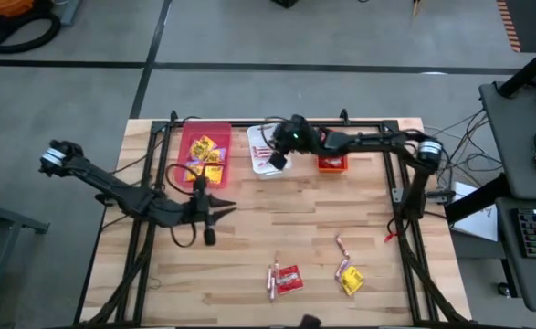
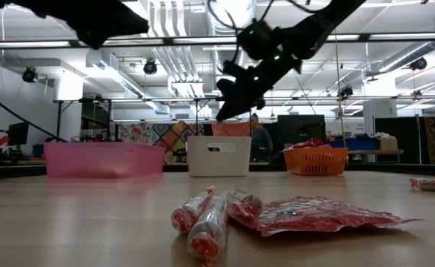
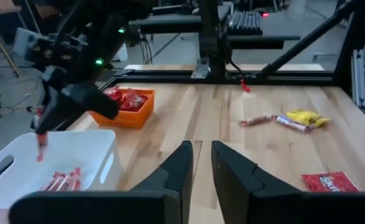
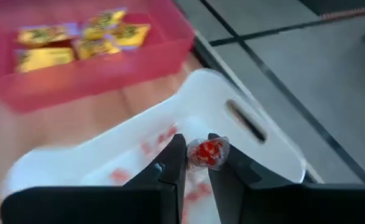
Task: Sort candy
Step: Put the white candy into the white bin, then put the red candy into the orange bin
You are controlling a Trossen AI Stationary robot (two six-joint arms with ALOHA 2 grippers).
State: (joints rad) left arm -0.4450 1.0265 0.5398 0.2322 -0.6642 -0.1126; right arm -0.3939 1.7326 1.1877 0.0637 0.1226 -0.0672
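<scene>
Sorting was well advanced: yellow packets lay in the pink bin, a stick was pinched in the right gripper jaws over the white bin, left gripper jaws stood nearly together and empty, and several candies remained on the counter.

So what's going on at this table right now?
Two arms are sorting candy into bins. The right gripper hangs over the white bin, pinching a red stick candy above the sticks already inside. The pink bin holds yellow packets and the orange bin red ones. The left gripper waits mid-table, holding nothing, fingers nearly together. On the near side, a few sticks, a red packet and a yellow packet remain unsorted.
</scene>
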